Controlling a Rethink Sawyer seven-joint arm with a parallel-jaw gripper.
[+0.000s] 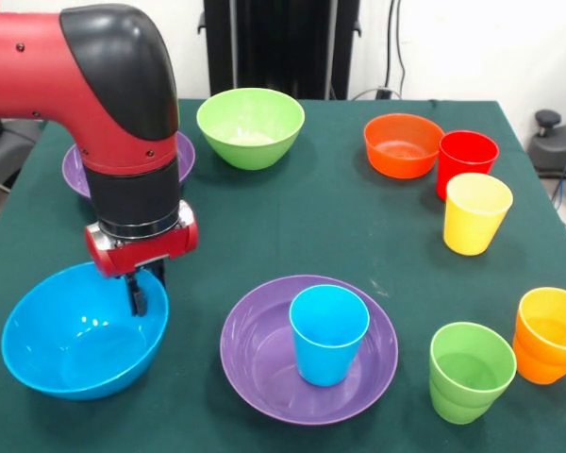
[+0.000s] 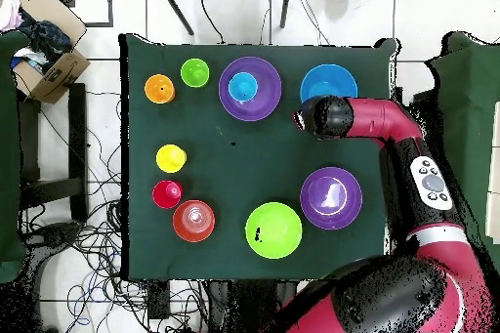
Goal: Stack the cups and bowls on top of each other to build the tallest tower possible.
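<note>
My gripper (image 1: 146, 288) hangs at the far right rim of the deep blue bowl (image 1: 66, 344), which rests on the green table. In the overhead view the arm's wrist hides the gripper beside this bowl (image 2: 328, 83). A blue cup (image 1: 328, 332) stands upright in a wide purple bowl (image 1: 255, 368) at front centre. The second purple bowl (image 1: 75, 165) is partly hidden behind my arm. A light green bowl (image 1: 250, 127), an orange bowl (image 1: 402, 144), a red cup (image 1: 466, 160), a yellow cup (image 1: 476, 212), a green cup (image 1: 470, 370) and an orange cup (image 1: 550, 335) stand apart.
The cups cluster along the table's right side in the front view. A black stand (image 1: 283, 47) rises behind the table's far edge. A cardboard box (image 2: 49, 65) sits off the table in the overhead view.
</note>
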